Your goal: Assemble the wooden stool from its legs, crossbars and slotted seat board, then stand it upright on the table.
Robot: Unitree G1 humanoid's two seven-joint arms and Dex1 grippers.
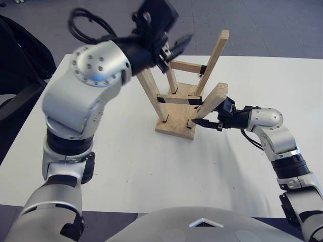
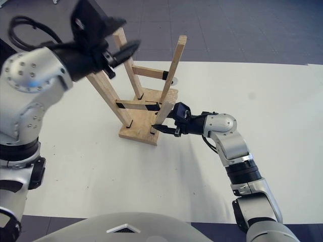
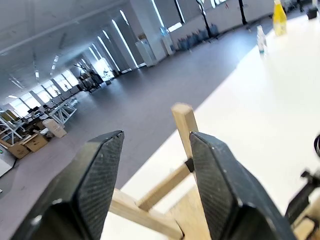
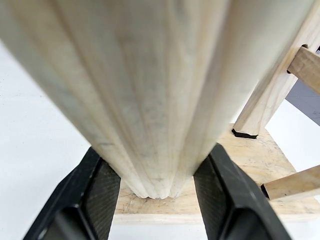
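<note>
The wooden stool stands upside down on the white table (image 1: 151, 166), its seat board (image 1: 176, 127) flat on the surface and its legs pointing up. Crossbars (image 1: 177, 99) join the legs. My right gripper (image 1: 202, 122) is low at the front right corner, shut on the base of the short near leg (image 1: 212, 98); in the right wrist view its fingers (image 4: 100, 195) flank that leg (image 4: 150, 90) just above the board. My left gripper (image 1: 176, 48) hovers open above the left legs (image 1: 151, 91), holding nothing. The tall far leg's top (image 3: 184, 125) shows beyond its fingers (image 3: 220, 190).
The table stretches wide to the right and towards me. Its far edge runs just behind the stool, with dark floor beyond. A black object (image 1: 20, 65) sits off the table's left edge. A yellow bottle (image 3: 279, 17) stands far off along the table.
</note>
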